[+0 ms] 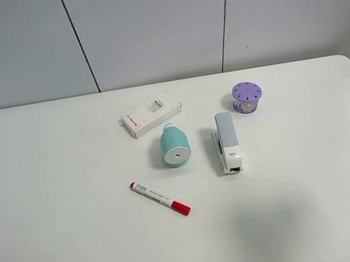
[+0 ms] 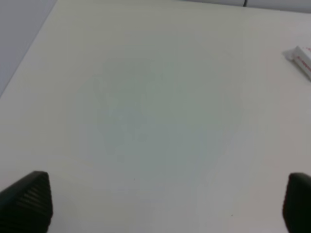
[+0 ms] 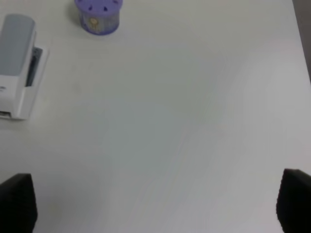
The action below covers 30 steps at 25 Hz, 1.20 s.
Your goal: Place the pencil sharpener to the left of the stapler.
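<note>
The teal pencil sharpener [image 1: 175, 145] lies on its side on the white table [image 1: 51, 192], its flat white face toward the front, just left of the long white and grey stapler [image 1: 227, 142]. A short gap separates the two. The right wrist view catches the stapler [image 3: 18, 65] too. Neither arm shows in the exterior high view. My left gripper [image 2: 167, 204] is open over bare table, fingertips [image 2: 29, 199] wide apart. My right gripper [image 3: 155, 204] is open as well, holding nothing.
A flat white box with a red mark [image 1: 151, 117] lies behind the sharpener; its corner [image 2: 300, 58] shows in the left wrist view. A small purple cylinder [image 1: 247, 96] stands behind the stapler, also [image 3: 98, 14]. A red-capped marker [image 1: 160, 198] lies in front.
</note>
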{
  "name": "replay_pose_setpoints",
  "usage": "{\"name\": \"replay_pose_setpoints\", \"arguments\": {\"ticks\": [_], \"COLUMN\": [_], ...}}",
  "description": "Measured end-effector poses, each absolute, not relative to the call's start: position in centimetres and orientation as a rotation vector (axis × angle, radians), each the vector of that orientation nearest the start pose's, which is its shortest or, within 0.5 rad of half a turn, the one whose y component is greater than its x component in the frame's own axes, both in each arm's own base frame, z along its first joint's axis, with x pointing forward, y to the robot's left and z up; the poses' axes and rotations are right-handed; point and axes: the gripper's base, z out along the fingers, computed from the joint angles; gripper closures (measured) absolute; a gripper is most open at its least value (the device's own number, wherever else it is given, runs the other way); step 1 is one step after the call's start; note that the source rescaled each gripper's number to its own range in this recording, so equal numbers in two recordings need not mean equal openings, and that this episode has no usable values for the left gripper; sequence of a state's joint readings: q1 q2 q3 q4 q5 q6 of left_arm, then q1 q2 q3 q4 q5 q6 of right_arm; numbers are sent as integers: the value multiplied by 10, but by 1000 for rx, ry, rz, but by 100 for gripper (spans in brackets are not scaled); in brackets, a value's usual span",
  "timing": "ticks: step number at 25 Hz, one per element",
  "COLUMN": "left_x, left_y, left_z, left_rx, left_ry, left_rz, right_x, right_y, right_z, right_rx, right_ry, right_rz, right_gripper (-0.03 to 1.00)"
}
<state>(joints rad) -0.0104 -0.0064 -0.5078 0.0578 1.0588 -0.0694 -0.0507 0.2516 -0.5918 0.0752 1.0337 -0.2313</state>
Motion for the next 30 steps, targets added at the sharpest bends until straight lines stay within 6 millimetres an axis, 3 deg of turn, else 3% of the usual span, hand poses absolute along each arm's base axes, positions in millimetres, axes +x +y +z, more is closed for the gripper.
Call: {"name": "replay_pose_setpoints", "arguments": {"ticks": [6,16,26,30], "left_x": [-7,-7,-7,-7], "left_y": [5,5,5,5], "left_z": [280,280,280,280], "left_rx": [-63,-63,-63,-63], "left_ry": [2026,2026,2026,2026], "left_rz": [19,19,19,19], "right_x": [18,-7,-8,-8], "right_y": [7,11,14,11], "right_z": [288,288,287,285], "right_rx": [-190,-195,-143,-137], "right_ry": [2123,1974,1982,2000], "right_rz": [-45,-34,59,19], "right_gripper": [-3,-3,-3,-3]}}
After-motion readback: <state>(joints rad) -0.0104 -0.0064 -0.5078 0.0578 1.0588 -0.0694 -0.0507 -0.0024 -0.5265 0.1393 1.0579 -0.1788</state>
